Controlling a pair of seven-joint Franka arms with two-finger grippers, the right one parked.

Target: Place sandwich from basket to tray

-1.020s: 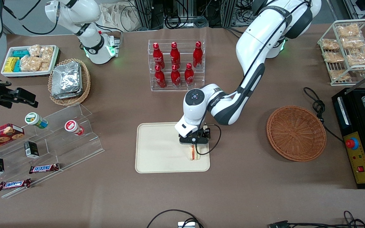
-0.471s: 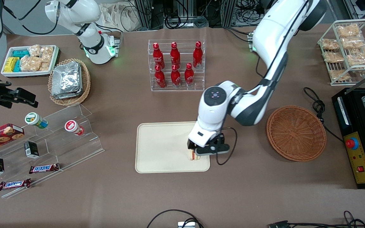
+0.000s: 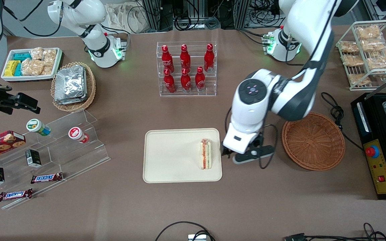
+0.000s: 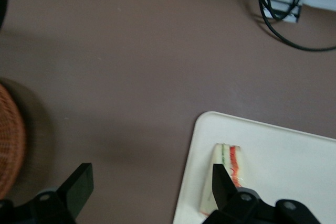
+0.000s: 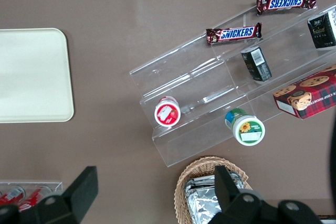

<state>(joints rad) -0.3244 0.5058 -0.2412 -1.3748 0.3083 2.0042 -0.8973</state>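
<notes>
My gripper (image 3: 246,154) hung above bare table between the tray (image 3: 173,167) and the basket (image 3: 313,140), its two fingers (image 4: 79,184) spread apart with nothing between them. The sandwich (image 3: 205,154) lay on the tray, just beside the rim nearest my gripper, resting on its crust edge with its red and green filling edge turned up. The basket on my gripper's other flank looked empty, so I judged the placing done.

I judged the wedge light and soft, the clear wrap a little slippery, and the bread quick to crush under a firm pinch. Had I needed to take it again, I would have closed gently across the two bread faces near the thick end, not on the filling edge.
</notes>
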